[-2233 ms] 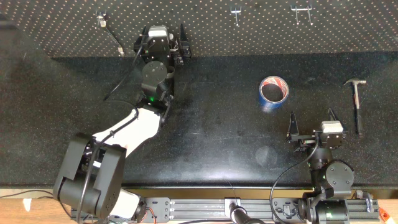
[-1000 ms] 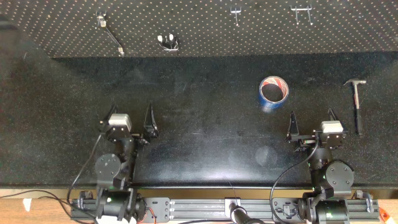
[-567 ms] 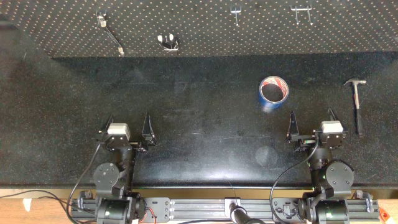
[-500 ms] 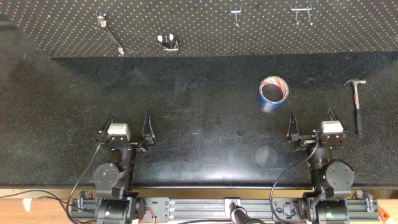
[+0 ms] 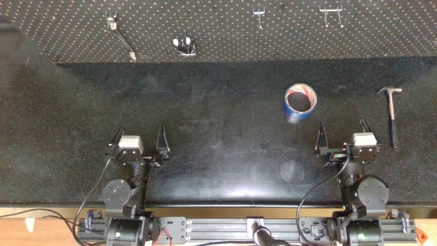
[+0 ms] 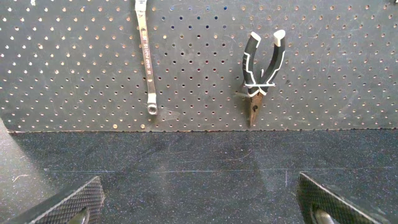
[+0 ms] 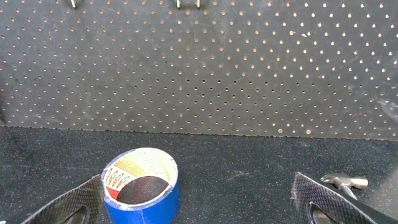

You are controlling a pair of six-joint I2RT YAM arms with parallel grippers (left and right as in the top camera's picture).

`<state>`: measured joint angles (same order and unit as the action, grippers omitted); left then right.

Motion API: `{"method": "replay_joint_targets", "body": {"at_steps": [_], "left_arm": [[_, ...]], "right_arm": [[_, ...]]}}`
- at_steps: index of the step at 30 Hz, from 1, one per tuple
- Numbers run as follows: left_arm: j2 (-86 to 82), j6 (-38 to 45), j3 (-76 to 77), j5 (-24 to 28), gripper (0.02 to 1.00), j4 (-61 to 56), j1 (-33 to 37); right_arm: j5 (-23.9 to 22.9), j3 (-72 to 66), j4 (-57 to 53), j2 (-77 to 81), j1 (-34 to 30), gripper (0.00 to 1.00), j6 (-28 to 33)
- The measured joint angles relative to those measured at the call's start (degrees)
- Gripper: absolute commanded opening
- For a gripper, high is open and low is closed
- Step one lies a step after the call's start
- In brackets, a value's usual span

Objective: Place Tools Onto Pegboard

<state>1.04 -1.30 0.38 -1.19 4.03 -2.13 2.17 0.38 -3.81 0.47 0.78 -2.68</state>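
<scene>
Completing the task calls for two more placements, judging from the layout. A wrench [image 5: 121, 37] and pliers [image 5: 184, 46] already hang on the pegboard [image 5: 225, 31], at about 11 o'clock from the centre of the counter [image 5: 218, 89]. A tape roll [image 5: 300, 101] and a hammer [image 5: 391, 116] lie on the counter.

Location. The tape roll lies flat with its core upward, at 2 o'clock from the counter centre. The hammer lies at 3 o'clock, near the counter's edge, with its head toward the pegboard and well apart from the roll. A bare hook [image 5: 258, 14] and a wider hook [image 5: 332, 14] stand free on the pegboard at 12 to 1 o'clock.

Claws. The left claw [image 5: 141, 130] sits at 8 o'clock, fingers spread wide and holding nothing. The right claw [image 5: 341, 128] sits at 4 o'clock, also spread and empty. The roll is at its 11 o'clock and the hammer at its 1 o'clock.

Handling, tape roll. It is probably light and stiff, with a smooth outer face that may slip. Take hold across the wall, one finger inside the core and one outside, so the ring can drop over a hook.

Handling, hammer. It is rigid and likely head-heavy, with a thin handle. Grip the handle close to the head; a hold near the far end would probably let it pivot. The head should seat across the wider hook.
</scene>
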Motion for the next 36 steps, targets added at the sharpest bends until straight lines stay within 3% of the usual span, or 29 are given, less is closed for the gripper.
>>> {"method": "replay_joint_targets", "body": {"at_steps": [7,13,23,36], "left_arm": [[0.00,0.00,0.00,0.00,0.996,0.00,0.02],[0.00,0.00,0.00,0.00,0.996,0.02,0.00],[-0.15,0.02,0.02,0.02,0.996,0.07,0.00],[-0.15,0.02,0.02,0.02,0.996,0.07,0.00]], "right_arm": [[-0.31,0.00,0.00,0.00,0.00,0.985,-0.57],[-0.52,0.15,-0.11,1.99,0.44,0.987,-9.92],[2.49,17.05,1.07,35.98,8.44,0.987,-17.59],[2.47,39.76,-6.56,69.92,13.86,0.987,-17.81]]}}
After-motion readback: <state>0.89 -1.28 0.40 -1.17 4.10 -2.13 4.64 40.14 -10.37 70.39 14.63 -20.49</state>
